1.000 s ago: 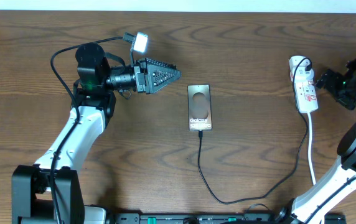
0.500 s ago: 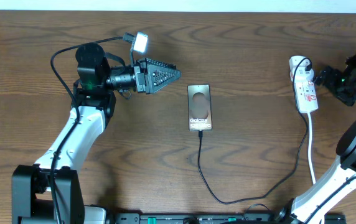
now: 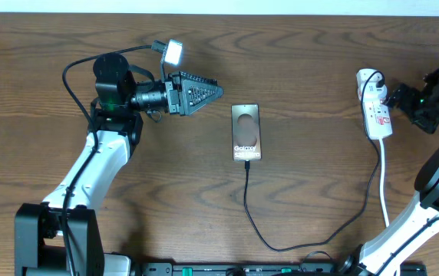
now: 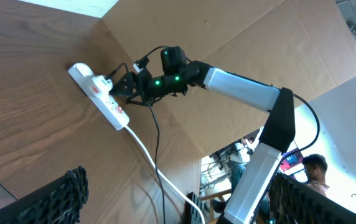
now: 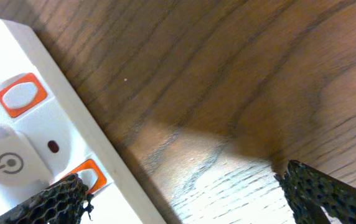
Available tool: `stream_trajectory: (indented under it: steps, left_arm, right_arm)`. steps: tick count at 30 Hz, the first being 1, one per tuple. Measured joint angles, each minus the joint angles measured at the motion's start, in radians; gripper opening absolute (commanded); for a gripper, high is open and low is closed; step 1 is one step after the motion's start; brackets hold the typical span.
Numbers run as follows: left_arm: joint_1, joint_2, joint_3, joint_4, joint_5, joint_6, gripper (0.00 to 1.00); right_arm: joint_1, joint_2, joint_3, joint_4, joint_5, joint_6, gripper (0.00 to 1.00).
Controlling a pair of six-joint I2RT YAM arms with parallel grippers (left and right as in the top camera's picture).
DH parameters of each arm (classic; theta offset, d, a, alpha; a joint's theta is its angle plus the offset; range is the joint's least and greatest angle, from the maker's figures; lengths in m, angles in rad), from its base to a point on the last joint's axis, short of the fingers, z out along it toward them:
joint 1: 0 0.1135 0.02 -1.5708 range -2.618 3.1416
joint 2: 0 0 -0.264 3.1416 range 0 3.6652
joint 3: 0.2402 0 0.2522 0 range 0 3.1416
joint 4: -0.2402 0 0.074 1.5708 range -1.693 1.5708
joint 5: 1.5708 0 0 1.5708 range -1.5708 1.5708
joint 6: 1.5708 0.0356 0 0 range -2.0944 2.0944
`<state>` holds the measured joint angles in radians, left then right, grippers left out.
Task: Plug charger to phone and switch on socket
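The phone [image 3: 245,132] lies flat at the centre of the overhead view, lettering up, long side running top to bottom. The black charger cable [image 3: 252,215] meets the phone's lower short edge, drops toward the bottom of the frame, and loops right and up toward the power strip [image 3: 376,107]. Whether its tip is fully seated cannot be told.

The power strip lies on the wooden table [image 3: 319,46] at the upper right of the overhead view. A white cord [image 3: 383,180] leaves its lower end.

The left claw [image 3: 218,91] is in the upper left, well apart from the phone and pointing right. Its wrist view shows the fingers spread wide and holding nothing.

The right claw [image 3: 394,100] sits just beside the right edge of the power strip. In its wrist view the fingers are wide apart, and the left finger [image 5: 60,199] overlaps a red-orange switch [image 5: 88,174] on the strip. Contact cannot be confirmed.
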<state>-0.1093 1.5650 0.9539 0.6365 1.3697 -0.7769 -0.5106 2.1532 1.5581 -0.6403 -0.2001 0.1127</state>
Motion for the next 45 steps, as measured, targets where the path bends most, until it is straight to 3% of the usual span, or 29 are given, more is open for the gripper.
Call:
stream_trajectory:
  steps: [45]
  left_arm:
    - [0.0, 0.0, 0.0, 0.0, 0.0, 0.0, 0.93]
  right_arm:
    - [-0.001, 0.015, 0.008, -0.019, -0.036, 0.009, 0.99]
